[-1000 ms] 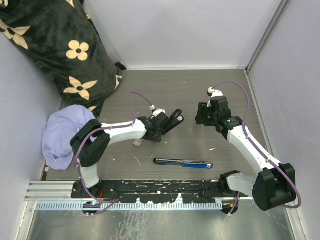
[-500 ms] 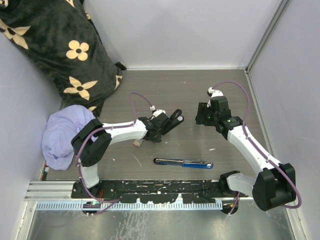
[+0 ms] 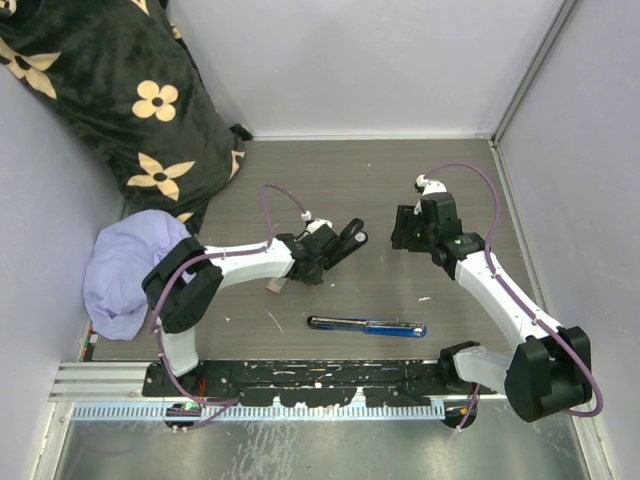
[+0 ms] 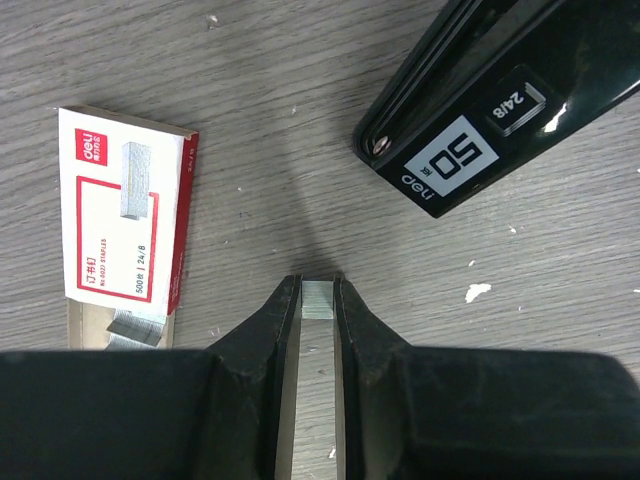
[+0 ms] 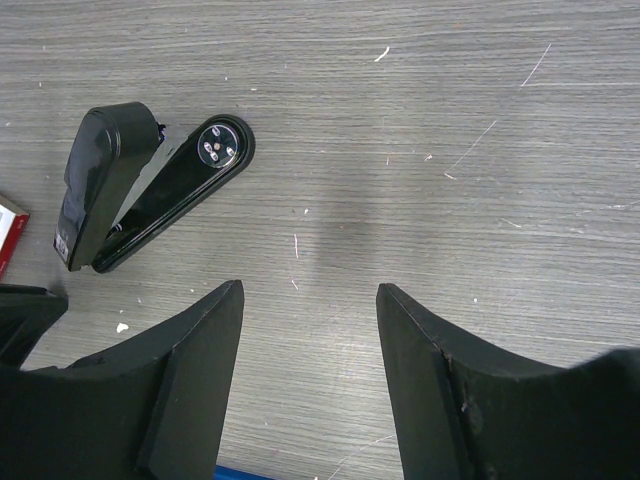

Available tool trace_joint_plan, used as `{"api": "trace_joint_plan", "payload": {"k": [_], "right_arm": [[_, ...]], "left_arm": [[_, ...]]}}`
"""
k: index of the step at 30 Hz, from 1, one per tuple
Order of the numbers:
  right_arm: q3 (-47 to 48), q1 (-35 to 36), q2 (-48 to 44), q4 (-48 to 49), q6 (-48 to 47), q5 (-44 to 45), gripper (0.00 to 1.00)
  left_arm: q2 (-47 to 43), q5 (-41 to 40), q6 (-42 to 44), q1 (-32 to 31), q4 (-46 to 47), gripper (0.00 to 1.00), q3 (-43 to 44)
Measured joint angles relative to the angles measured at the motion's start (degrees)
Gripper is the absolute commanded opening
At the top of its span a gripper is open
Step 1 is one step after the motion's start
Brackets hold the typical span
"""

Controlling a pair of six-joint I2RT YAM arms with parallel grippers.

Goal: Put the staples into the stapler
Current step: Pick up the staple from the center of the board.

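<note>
Nearest the arm bases, a slim blue and black tool lies on the grey wood-grain desk. Beyond it, the left gripper is pinched together on a short silvery strip of staples. The staples box, white and red, lies open just to its left. The black stapler lies near, ahead to the right. The right gripper hovers beyond the stapler, jaws wide apart and empty. To load well, the strip probably needs to be kept level and lined up with the stapler's channel, gripped lightly. Whether the channel is open is unclear. A flowered black pillow fills the far corner.
</note>
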Motion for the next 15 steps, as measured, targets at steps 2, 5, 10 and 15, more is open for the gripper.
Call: {"api": "trace_joint_plan", "payload": {"k": [2, 5, 10, 15], "right_arm": [[0.0, 0.0, 0.0, 0.0, 0.0, -0.02, 0.62], [0.0, 0.0, 0.0, 0.0, 0.0, 0.0, 0.62], [0.0, 0.0, 0.0, 0.0, 0.0, -0.02, 0.62], [0.0, 0.0, 0.0, 0.0, 0.0, 0.0, 0.62]], "left_arm": [[-0.02, 0.37, 0.83, 0.0, 0.04, 0.12, 0.02], [-0.22, 2.03, 2.71, 0.04, 0.13, 0.12, 0.09], [-1.6, 6.91, 6.45, -0.02, 0.04, 0.11, 1.03], [-5.2, 12.76, 9.73, -0.81, 0.02, 0.1, 3.8]]}}
